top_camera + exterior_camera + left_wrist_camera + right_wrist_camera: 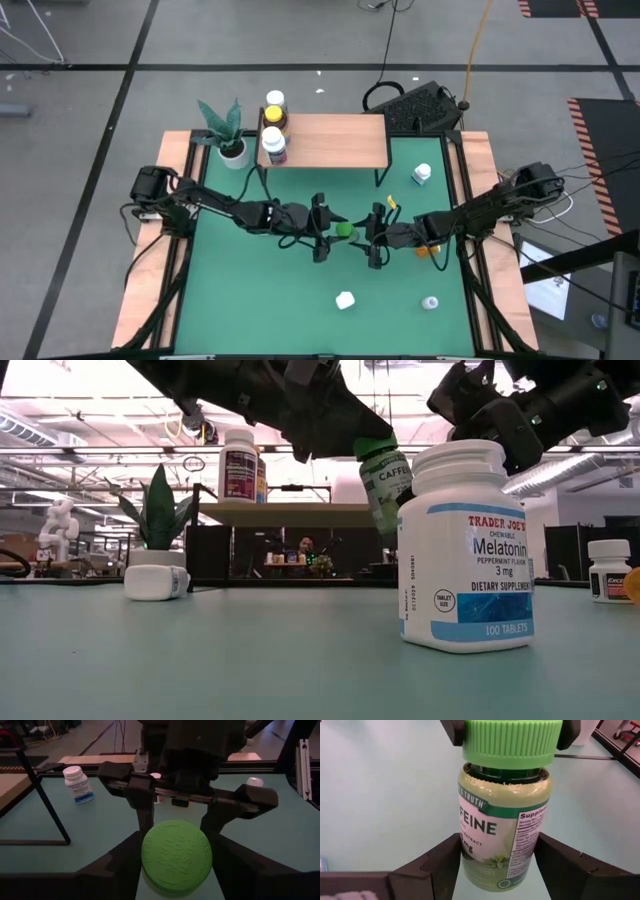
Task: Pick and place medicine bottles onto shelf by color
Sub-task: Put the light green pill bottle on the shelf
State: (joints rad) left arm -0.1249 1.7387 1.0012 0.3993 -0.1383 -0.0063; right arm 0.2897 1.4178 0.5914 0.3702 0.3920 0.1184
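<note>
A green medicine bottle (345,230) with a green cap and a "caffeine" label hangs above the middle of the table between my two grippers. My left gripper (328,236) comes from the table's left and is shut on the bottle. My right gripper (368,240) comes from the right and is part open around it. The light-wood shelf (335,140) stands at the far side. Three bottles (273,120) stand on its left end, one amber with a yellow cap (275,100). My left gripper pinches the green cap (176,857) by its sides between two fingers, the cap's top facing the wrist. It comes from the table's left, slanting down. The bottle hangs tilted, cap up (375,448), clear of the table. My right gripper has its two fingers (440,865) on opposite sides of the bottle's lower body (495,865), near its bottom end. It comes from the table's right, facing the left gripper. The bottle reaches along the fingers, its bottom toward the wrist.
A white melatonin bottle (465,550) stands near the front edge (345,299). Another small bottle (430,302) stands to its right and a white one (422,174) at the far right. An orange bottle (426,250) lies under my right arm. A potted plant (228,135) stands left of the shelf.
</note>
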